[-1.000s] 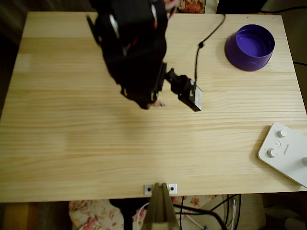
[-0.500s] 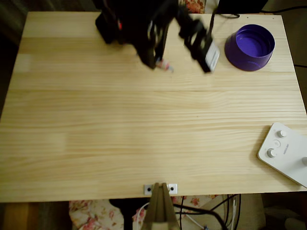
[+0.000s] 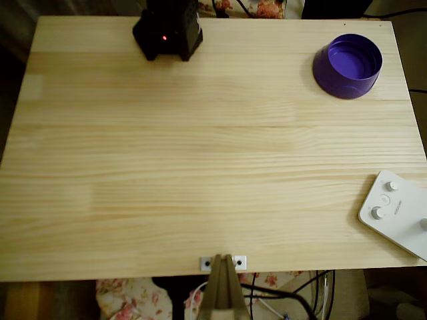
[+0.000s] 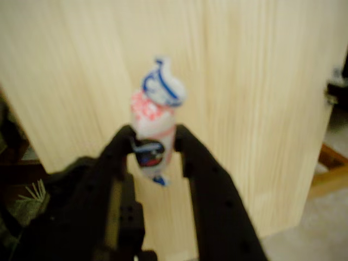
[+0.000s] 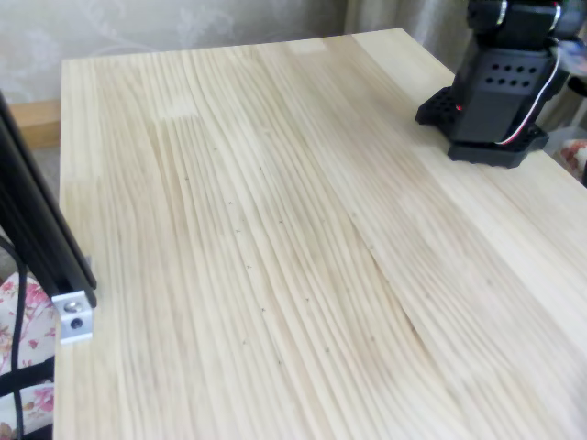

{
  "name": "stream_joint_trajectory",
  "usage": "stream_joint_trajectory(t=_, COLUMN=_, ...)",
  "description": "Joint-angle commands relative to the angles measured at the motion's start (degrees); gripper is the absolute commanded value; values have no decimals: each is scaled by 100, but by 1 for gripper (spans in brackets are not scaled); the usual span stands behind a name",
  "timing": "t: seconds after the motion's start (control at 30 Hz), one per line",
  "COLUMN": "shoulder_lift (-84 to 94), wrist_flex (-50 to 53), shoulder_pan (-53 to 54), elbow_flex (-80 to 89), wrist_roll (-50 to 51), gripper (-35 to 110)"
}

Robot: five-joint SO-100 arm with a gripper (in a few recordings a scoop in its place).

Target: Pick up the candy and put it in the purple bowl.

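Note:
In the wrist view my black gripper (image 4: 155,145) is shut on the candy (image 4: 156,106). It is a pinkish-white wrapped sweet with blue and red marks, and its twisted end sticks out past the fingertips. The candy hangs high above the pale wooden table (image 4: 244,109). The purple bowl (image 3: 347,65) stands empty at the table's far right corner in the overhead view. The arm's black base (image 3: 167,30) sits at the table's top edge in the overhead view, and the fixed view shows the base (image 5: 500,87) at its upper right.
A white device with knobs (image 3: 397,213) lies at the right edge of the table, near the front. A small metal bracket (image 3: 223,262) is clamped to the front edge. A black post with a bracket (image 5: 55,275) stands at the left in the fixed view.
The arm rose from mid-table with the candy in its fingers, swung back toward its base, and left the overhead picture. The bowl and the white device have not moved.

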Motion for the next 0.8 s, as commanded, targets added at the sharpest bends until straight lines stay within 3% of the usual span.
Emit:
stream_joint_trajectory(t=0.0, shoulder_lift=-264, wrist_flex=-633, shoulder_pan=-448, elbow_flex=-562, wrist_roll=18, gripper=-1)
stream_joint_trajectory(t=0.27, shoulder_lift=-1573, wrist_flex=-1767, shoulder_pan=-1011, elbow_flex=-949, wrist_roll=-79, gripper=-1)
stream_joint_trajectory(t=0.77, shoulder_lift=-3955, wrist_flex=-3164, shoulder_pan=-809, elbow_flex=-1986, wrist_roll=18, gripper=-1)
